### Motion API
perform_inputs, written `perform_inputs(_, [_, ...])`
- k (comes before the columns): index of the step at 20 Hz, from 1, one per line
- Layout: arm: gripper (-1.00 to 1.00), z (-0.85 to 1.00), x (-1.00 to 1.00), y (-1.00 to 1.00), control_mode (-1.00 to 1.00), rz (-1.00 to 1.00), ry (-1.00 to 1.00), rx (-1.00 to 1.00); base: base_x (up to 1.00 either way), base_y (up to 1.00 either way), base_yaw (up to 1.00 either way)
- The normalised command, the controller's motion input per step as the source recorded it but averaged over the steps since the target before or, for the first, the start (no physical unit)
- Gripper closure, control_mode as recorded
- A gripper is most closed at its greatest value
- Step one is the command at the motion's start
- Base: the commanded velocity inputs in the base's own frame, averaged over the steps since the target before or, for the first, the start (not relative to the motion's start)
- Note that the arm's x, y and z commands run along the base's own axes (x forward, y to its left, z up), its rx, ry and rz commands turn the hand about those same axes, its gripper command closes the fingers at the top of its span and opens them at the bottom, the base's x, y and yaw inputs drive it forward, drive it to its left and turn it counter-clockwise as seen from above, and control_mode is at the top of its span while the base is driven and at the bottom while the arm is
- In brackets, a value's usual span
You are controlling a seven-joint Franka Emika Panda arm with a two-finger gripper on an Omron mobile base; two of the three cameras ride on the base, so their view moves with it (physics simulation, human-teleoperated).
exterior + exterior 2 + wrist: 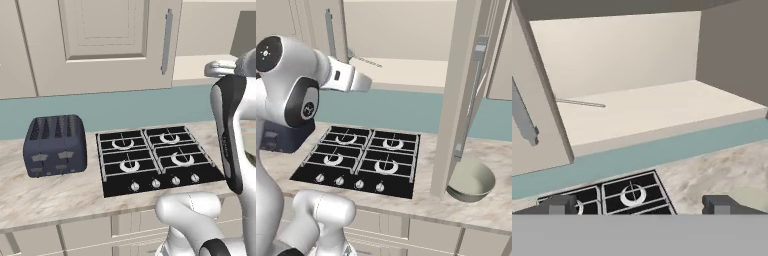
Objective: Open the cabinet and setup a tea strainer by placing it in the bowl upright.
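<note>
Here I see the large cream-beige cabinet [406,45] with its right raised-panel door [466,95] swung open toward me, a long silver bar handle on its edge, and a pale beige shelf bared inside. On that shelf, toward the left, lies the thin straight wire handle of the silver-grey tea strainer [579,103]; its mesh cup is hidden behind the closed left door [534,100]. The round grey-olive bowl [472,181] with a paler rim sits on the marbled counter [491,150], right of the black four-burner hob [361,160] and just behind the open door. My gripper [640,205] hovers near the cabinet front, jaws spread wide and holding nothing. I can read no writing anywhere.
</note>
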Motion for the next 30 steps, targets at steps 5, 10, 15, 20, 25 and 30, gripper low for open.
perform_inputs(5, [-1.00,0.81,-0.03,0.49,-1.00,0.03,-0.03,0.00,0.00,0.00,0.00])
perform_inputs(10, [-1.00,0.20,-0.01,0.39,-1.00,0.01,-0.02,0.08,0.00,0.00,0.00])
perform_inputs(15, [-1.00,-0.02,0.19,0.51,-1.00,-0.01,-0.08,0.01,0.00,0.00,0.00])
perform_inputs(20, [-1.00,-0.02,0.47,0.54,-1.00,0.13,0.00,0.00,0.00,0.00,0.00])
perform_inputs(25, [-1.00,-0.03,0.38,0.28,-1.00,0.15,0.00,0.00,0.00,0.00,0.00])
perform_inputs(30, [-1.00,-0.04,0.37,-0.11,-1.00,0.00,0.02,-0.03,0.00,0.00,0.00])
